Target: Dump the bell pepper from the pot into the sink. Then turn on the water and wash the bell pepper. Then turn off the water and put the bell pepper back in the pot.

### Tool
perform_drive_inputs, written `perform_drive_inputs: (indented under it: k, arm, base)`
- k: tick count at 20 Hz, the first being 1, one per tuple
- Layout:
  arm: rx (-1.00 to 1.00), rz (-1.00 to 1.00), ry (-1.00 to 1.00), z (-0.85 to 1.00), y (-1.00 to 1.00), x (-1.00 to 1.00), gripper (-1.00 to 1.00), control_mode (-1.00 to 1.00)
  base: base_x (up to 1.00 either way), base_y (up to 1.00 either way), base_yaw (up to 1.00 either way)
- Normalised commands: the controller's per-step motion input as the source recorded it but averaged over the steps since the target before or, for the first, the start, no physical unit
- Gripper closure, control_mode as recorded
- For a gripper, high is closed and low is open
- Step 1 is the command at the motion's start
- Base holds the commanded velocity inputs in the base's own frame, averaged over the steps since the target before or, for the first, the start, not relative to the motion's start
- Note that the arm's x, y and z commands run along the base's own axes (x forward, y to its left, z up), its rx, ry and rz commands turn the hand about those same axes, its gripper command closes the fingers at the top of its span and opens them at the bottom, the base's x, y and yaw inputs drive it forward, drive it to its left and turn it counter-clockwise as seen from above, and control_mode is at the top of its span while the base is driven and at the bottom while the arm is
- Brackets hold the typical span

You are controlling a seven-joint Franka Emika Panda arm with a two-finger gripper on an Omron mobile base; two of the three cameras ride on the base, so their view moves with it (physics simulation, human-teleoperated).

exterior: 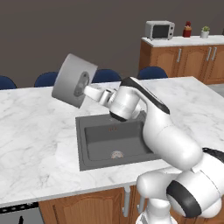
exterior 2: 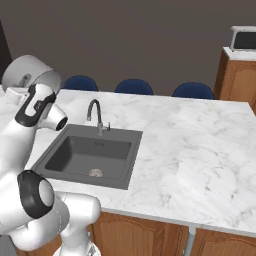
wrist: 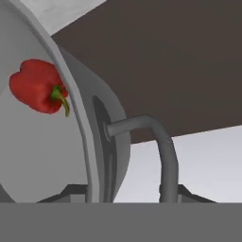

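Observation:
My gripper [exterior: 89, 90] is shut on the rim of the grey metal pot [exterior: 72, 80], next to one of its loop handles [wrist: 163, 151]. The pot is lifted off the counter and tipped on its side, above the marble just left of and behind the sink [exterior: 94, 135]. In the hand view the red bell pepper [wrist: 38, 87] with its green stem lies against the inside of the pot [wrist: 42, 151]. From the right base view the pot [exterior 2: 30, 70] hangs at the far left, beyond the sink [exterior 2: 85, 155]. The dark gooseneck faucet [exterior 2: 95, 112] stands behind the basin, and no water runs.
The basin holds a pale round drain [exterior: 117, 154]. White marble counter [exterior: 35, 135] surrounds the sink. Blue chair backs [exterior 2: 134, 86] line the far edge. At the back right a microwave [exterior: 159, 29] sits on wooden cabinets.

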Motion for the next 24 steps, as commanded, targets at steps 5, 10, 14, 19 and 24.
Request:
perform_drive_inputs:
  k: [5, 10, 14, 19, 24]
  arm:
    - [0.14, 0.20, 0.03, 0.00, -0.04, 0.13, 1.00, -1.00]
    - [0.19, 0.06, -0.02, 0.00, -0.19, 0.07, 1.00, -1.00]
    - [0.15, 0.00, -0.02, 0.00, -0.22, 0.02, 1.00, -1.00]
    - [0.11, 0.00, 0.00, 0.15, -0.18, 0.01, 1.00, -1.00]
    - [0.02, -0.02, 0.00, 0.32, -0.50, 0.03, 1.00, -1.00]
  base:
    - [0.00, 0.00, 0.00]
    - [0.00, 0.00, 0.00]
    - [0.00, 0.00, 0.00]
    - [0.00, 0.00, 0.00]
    - [0.00, 0.00, 0.00]
